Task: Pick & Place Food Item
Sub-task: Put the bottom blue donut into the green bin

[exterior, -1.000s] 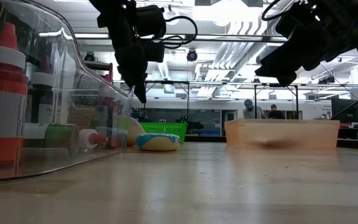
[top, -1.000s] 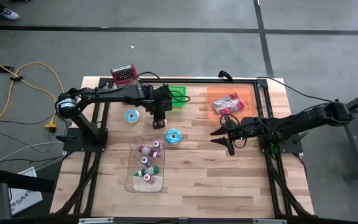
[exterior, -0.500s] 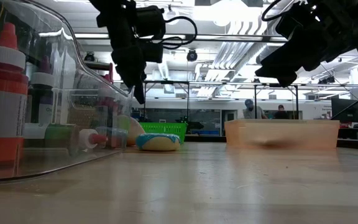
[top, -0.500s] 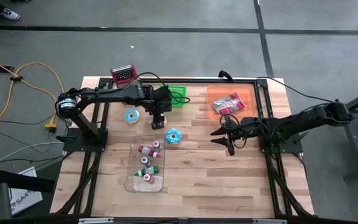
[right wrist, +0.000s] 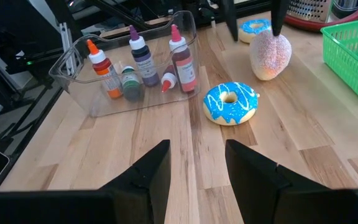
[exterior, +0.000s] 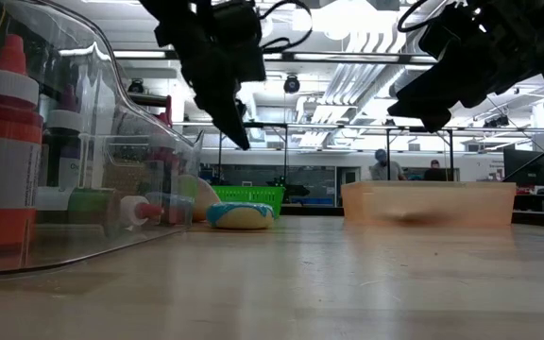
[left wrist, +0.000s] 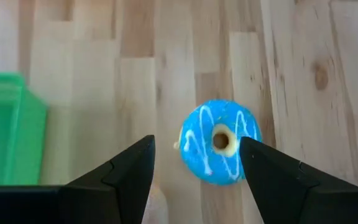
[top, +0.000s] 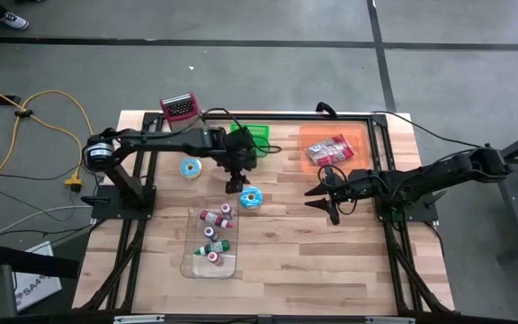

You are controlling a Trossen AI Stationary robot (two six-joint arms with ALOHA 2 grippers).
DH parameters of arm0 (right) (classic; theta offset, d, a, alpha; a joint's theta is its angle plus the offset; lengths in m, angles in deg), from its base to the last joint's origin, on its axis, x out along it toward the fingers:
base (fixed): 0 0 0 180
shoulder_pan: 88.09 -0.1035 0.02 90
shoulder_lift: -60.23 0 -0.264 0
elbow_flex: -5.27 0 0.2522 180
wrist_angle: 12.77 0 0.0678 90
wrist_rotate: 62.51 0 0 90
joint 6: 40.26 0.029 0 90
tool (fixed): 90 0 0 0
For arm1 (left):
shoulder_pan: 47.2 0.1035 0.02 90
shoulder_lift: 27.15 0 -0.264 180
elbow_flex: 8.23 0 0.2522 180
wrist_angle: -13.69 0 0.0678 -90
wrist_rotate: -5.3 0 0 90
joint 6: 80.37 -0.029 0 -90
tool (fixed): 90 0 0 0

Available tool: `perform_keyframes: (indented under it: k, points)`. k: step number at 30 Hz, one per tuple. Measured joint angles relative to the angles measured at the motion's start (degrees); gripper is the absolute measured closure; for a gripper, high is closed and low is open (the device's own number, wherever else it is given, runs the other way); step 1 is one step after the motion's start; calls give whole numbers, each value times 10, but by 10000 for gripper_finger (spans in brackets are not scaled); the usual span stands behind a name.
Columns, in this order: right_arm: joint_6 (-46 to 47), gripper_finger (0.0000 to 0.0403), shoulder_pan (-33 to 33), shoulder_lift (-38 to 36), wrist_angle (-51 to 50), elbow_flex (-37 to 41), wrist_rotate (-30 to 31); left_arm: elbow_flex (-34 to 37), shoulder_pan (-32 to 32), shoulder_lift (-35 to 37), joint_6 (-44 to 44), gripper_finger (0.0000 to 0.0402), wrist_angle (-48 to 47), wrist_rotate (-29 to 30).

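Since a second ago the left gripper (top: 235, 184) has swung from beside the pink-sugared piece toward the donut (top: 250, 197) and its fingers have spread; in the left wrist view they stand apart with the donut (left wrist: 220, 150) framed between them, nothing held; the right gripper (top: 327, 200) has not stirred, its fingers parted and empty, well to the right of the donut.

Left of the donut sits a second iced ring (top: 190, 167), farther off; the clear tray (top: 190, 261) of bottles lies just below-left of the donut; the pink-sugared piece (right wrist: 270, 55) is close above-left of it; the green basket (top: 261, 142) is above; the orange bin (top: 362, 137) is up and to the right.

The donut lies flat on the bare table (top: 286, 252), touching nothing; it looks light, probably rigid or lightly springy, the blue glaze smooth and perhaps slick; a grip across the outer rim, fingers straddling the ring, seems safest; a hard squeeze is likely needless.

Room is tight on the donut's left, toward the tray wall and the pink piece; to its right and below, open wood runs toward the right gripper.
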State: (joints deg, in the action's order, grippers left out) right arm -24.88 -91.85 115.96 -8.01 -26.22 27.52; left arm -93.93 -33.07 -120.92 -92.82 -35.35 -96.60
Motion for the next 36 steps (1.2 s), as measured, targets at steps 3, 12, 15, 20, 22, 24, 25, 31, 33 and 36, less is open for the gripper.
perform_keyframes:
  k: [3, 12, 15, 20, 22, 24, 25, 31, 33, 36]
  points:
    - [0, 261, 0, 0, -2, 0, 0, 0, -17, -24, 0, 172, 9, 0]
    - [15, 261, 0, 0, -13, 0, -2, 0, -51, -82, -15, 172, 17, 56]
    - [15, 261, 0, 0, -16, 0, -2, 1, -54, -84, -21, 172, 18, 58]
    - [15, 261, 0, 0, -16, 0, -1, 0, -57, -84, -19, 172, 30, 58]
    - [15, 261, 0, 0, -17, 0, -1, 0, -57, -89, -19, 172, 32, 58]
    - [15, 261, 0, 0, -17, 0, -2, 0, -57, -94, -18, 172, 35, 58]
    - [15, 261, 0, 0, -18, 0, -2, 0, -57, -97, -18, 172, 33, 58]
    - [15, 261, 0, 0, -21, 0, -2, 0, -57, -122, -23, 172, 44, 53]
    - [15, 261, 0, 0, -21, 0, -2, -1, -57, -123, -26, 172, 46, 57]
    - [15, 261, 0, 0, -21, 0, -2, -1, -56, -125, -30, 172, 48, 59]
